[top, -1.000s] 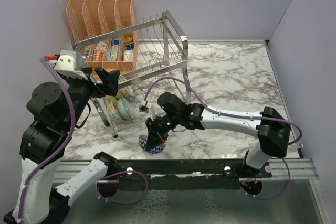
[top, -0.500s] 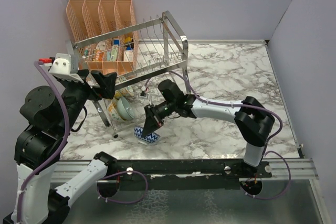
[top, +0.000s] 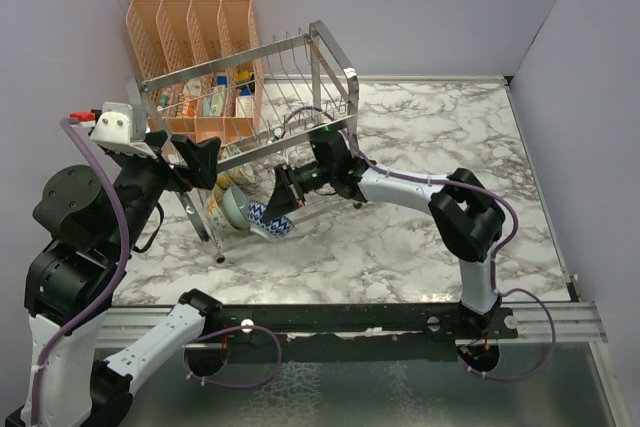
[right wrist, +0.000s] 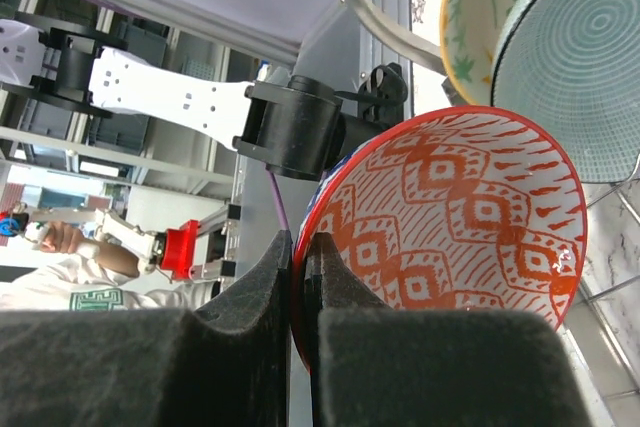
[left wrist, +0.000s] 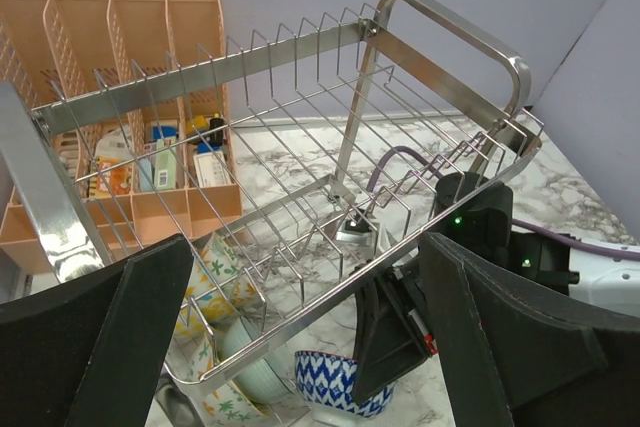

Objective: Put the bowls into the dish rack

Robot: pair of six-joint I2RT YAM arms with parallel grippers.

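Note:
My right gripper (top: 285, 197) is shut on the rim of a bowl (top: 268, 221) that is red-orange patterned inside (right wrist: 470, 217) and blue-and-white outside (left wrist: 335, 382). It holds the bowl tilted at the open near end of the lower tier of the chrome dish rack (top: 300, 77). Beside it, other bowls (top: 228, 205) stand on edge in that tier: a yellow floral one (right wrist: 480, 7) and a pale teal one (right wrist: 590, 67). My left gripper (top: 205, 159) is open and empty, hovering above the rack's left end (left wrist: 450, 17).
A peach-orange divided organizer (top: 190, 27) with small items stands behind the rack, against the left wall. The marble table (top: 450, 147) stretches to the right. The rack's tall end frame (top: 335, 77) stands over my right wrist.
My right gripper has carried the bowl from low near the table's front edge back and left to the rack's lower tier, tilting it. The left arm drew back slightly at first, then held still.

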